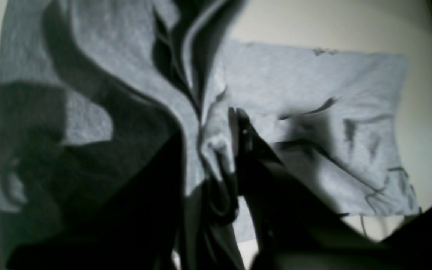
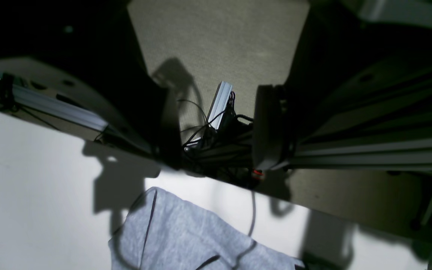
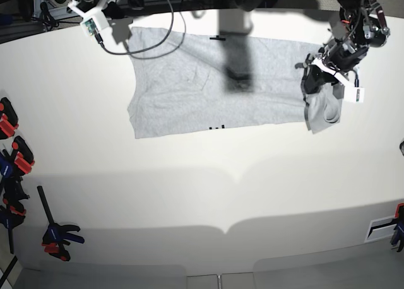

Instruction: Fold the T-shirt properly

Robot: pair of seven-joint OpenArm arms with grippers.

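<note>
Two robot arms work over a white surface [image 3: 189, 194] that carries a light grey T-shirt [image 3: 208, 87]. The T-shirt lies spread out and mostly flat toward the far edge of the surface, long side running across the base view, with a few small black marks showing along its near edge. At the T-shirt's right end in that view, the left claw [image 3: 319, 81] is clamped shut on a bunch of the grey cloth, which is lifted and hangs from it in a loose fold. The left wrist view shows the same pinch up close: gathered cloth rises between dark fingers [image 1: 244, 127], and the rest of the T-shirt stretches flat behind. The right claw [image 3: 95, 14] sits at the T-shirt's far left corner, above the surface edge. Its two fingers [image 2: 266, 127] stand wide apart and hold nothing, with a corner of the T-shirt lying below them. Several red and black clamps [image 3: 12, 150] rest well to the left of the T-shirt.
</note>
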